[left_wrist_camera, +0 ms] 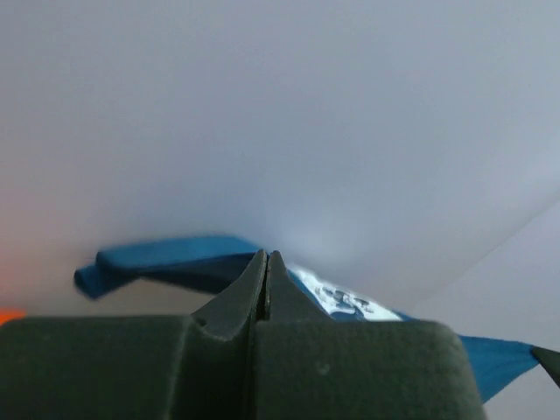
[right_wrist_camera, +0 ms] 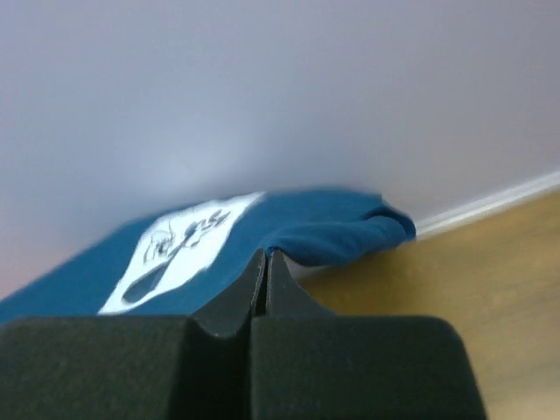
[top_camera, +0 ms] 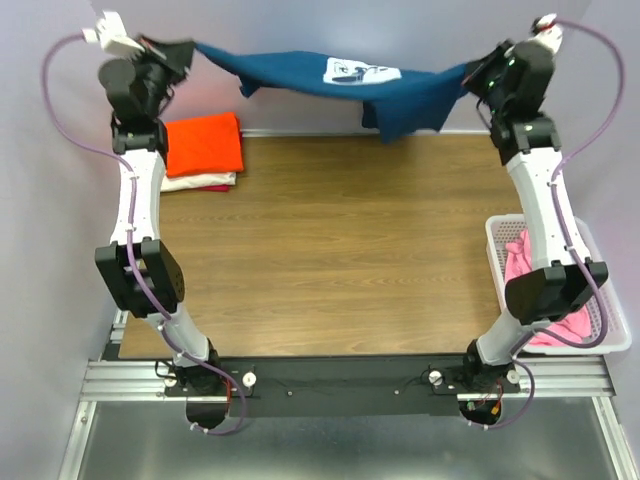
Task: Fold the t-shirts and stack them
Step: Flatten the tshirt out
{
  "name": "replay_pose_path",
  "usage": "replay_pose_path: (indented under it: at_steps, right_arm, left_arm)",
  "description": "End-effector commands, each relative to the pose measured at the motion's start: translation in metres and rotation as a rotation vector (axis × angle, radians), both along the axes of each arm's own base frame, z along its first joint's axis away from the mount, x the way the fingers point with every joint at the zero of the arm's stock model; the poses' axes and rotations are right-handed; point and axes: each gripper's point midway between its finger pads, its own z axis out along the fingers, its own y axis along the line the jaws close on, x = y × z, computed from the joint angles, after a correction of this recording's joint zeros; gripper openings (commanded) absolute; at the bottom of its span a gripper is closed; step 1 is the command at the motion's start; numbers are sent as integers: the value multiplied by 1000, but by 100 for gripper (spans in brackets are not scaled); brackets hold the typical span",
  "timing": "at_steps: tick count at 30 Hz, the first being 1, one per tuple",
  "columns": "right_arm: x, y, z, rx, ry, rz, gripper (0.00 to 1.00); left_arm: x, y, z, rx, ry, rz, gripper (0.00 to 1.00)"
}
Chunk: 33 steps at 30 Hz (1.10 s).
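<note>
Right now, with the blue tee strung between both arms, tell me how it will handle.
Likely floppy: the navy t-shirt sags between the left gripper and right gripper. Probably light: two pinches hold it. Its loose flap dangles, so it may bunch when lowered.

The navy t-shirt (top_camera: 300, 75) is presenting as soft matt cloth, its white print (top_camera: 360, 71) looking flat and dull. The orange t-shirt (top_camera: 203, 143) is showing the same matt cloth. The table (top_camera: 330, 250) is reading as smooth wood-grain with a faint sheen. The basket (top_camera: 497, 250) is appearing as white slotted plastic. The base rail (top_camera: 130, 378) is showing as pale grooved metal.
</note>
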Motion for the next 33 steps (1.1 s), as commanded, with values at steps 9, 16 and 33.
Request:
replay_pose_path:
  at_steps: [9,16,33]
  right_arm:
    - [-100,-1,-348,69,782,-4,0]
    - [-164,-3,-430,70,1010,0,0]
    - [-138,-11,-368,48,883,-29,0]
  left_arm:
    - [-70,-6,-314,-188,676,58,0]
    - [-132,-6,-407,-142,916,119,0]
    - [-132,-11,-401,-52,950,57,0]
